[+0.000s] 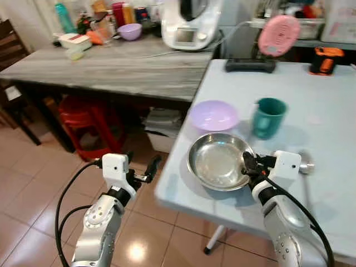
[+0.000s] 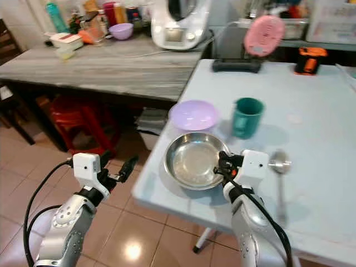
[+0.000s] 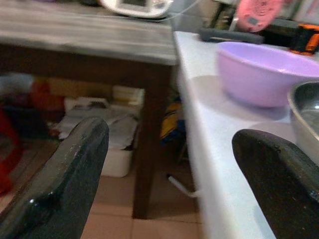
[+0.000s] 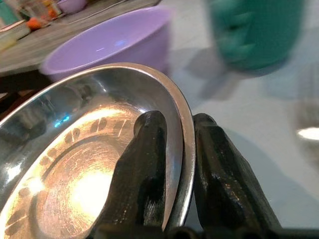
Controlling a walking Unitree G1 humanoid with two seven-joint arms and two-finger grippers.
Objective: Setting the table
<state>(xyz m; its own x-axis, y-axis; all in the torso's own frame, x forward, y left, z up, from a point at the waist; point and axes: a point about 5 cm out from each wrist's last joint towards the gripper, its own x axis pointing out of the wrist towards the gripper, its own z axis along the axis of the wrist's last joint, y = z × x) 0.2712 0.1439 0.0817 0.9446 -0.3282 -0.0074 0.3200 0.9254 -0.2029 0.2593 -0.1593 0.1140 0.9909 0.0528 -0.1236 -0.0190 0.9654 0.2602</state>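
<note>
Hovering off the table's near-left corner, the left tool (image 1: 151, 167) hung over the tiled floor with its fingers spread and nothing between them, well to the left of the steel bowl (image 1: 218, 161); it looked parked out of the way rather than working. The light blue table (image 1: 328, 111) carried the setting. Just behind the steel bowl sat a lilac plastic bowl (image 1: 213, 115), close to it but apart. Behind and to the right of the steel bowl stood a teal mug (image 1: 268, 117), upright. The right tool (image 4: 174, 149) was clenched on the steel bowl's right rim, one finger inside and one outside, a pinch that probably lets it slide or lift the bowl into its place near the table edge. Right of the steel bowl, past the wrist, a metal spoon (image 2: 280, 164) lay flat on the table.
</note>
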